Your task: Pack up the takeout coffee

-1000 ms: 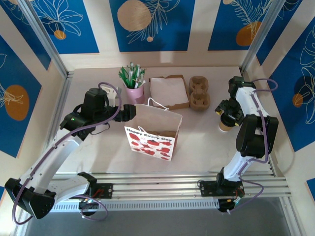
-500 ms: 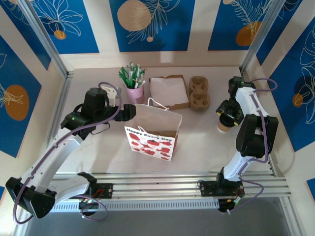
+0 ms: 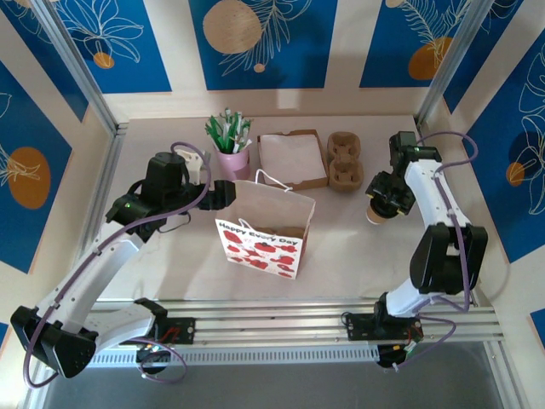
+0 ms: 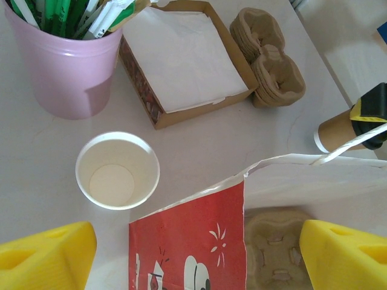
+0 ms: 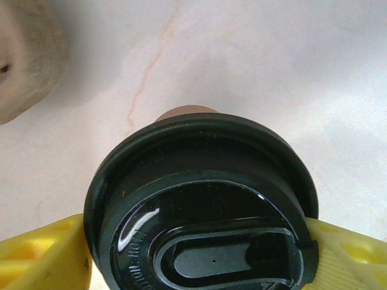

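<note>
Far left: left pincer (image 3: 223, 194), jaws wide apart, gripping nothing, astride the top edge of a paper bag (image 3: 264, 232). Behind it, a pink cup (image 3: 233, 160) of green-and-white sticks. Just in front of that, an empty white cup (image 4: 118, 170). Printed across the bag's white front, above red shapes: "Happy Every Day". Inside the bag, a pulp tray (image 4: 272, 254). Further right, an open box of white napkins (image 3: 294, 160), then a brown pulp carrier (image 3: 345, 162). Right of the carrier and well apart from the bag: the coffee cup (image 3: 375, 214), kraft brown, capped with a glossy black lid (image 5: 199, 175). Raised lettering on the lid, not readable. Right pincer (image 3: 383, 200) clamped on the cup, yellow fingers (image 5: 42, 257) touching it on both sides. Cannot tell whether it touches the counter (image 3: 341, 251).
</note>
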